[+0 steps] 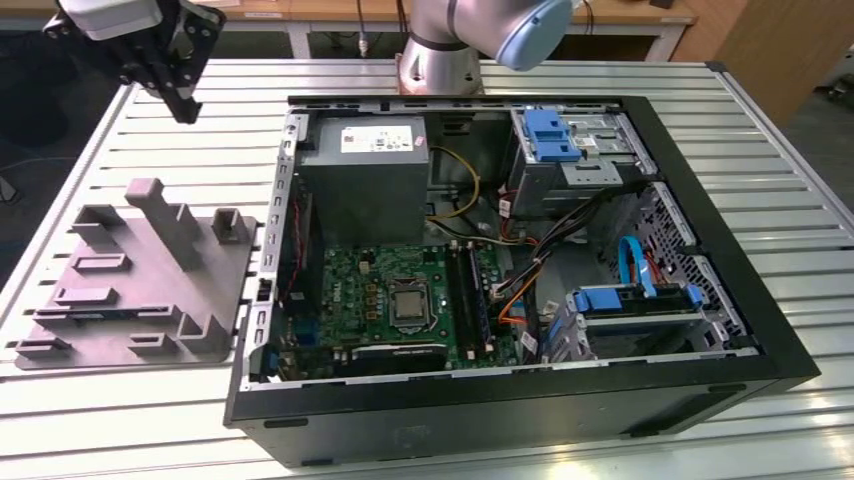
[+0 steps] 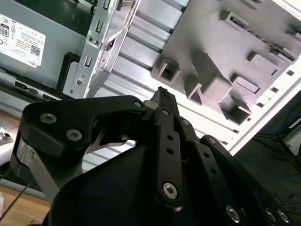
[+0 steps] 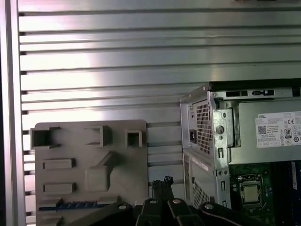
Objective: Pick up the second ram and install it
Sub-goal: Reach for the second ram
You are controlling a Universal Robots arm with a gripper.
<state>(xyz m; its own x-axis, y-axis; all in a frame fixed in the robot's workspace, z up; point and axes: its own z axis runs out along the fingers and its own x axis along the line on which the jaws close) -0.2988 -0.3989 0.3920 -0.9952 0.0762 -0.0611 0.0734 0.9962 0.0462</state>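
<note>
The work looks to be at its very beginning. The second ram [image 3: 70,205] stands on its long edge in a long groove of the grey fixture [image 1: 134,290], at the fixture's end toward the near edge of the table [image 1: 120,420], and nothing touches it. The fixture sits on the table at the exterior view's left, just beside the open computer case [image 1: 534,400]. The gripper [image 1: 187,108] hangs high over the table's far corner on the exterior view's left, well apart from both the fixture and the case. In both wrist views its fingers come together at a single tip with nothing between them, so the gripper [image 2: 162,94] is closed and empty. In the first wrist view the gripper [image 3: 161,182] points down at bare table in the gap between fixture and case, with the strip off to one side of it. Inside the case, the motherboard [image 1: 360,290] lies exposed below the power-supply box [image 1: 360,170], and the long dark memory slots [image 1: 467,290] run beside the processor. I cannot tell whether any slot is already filled. By my judgement, the pick and the install are both not yet done.
</note>
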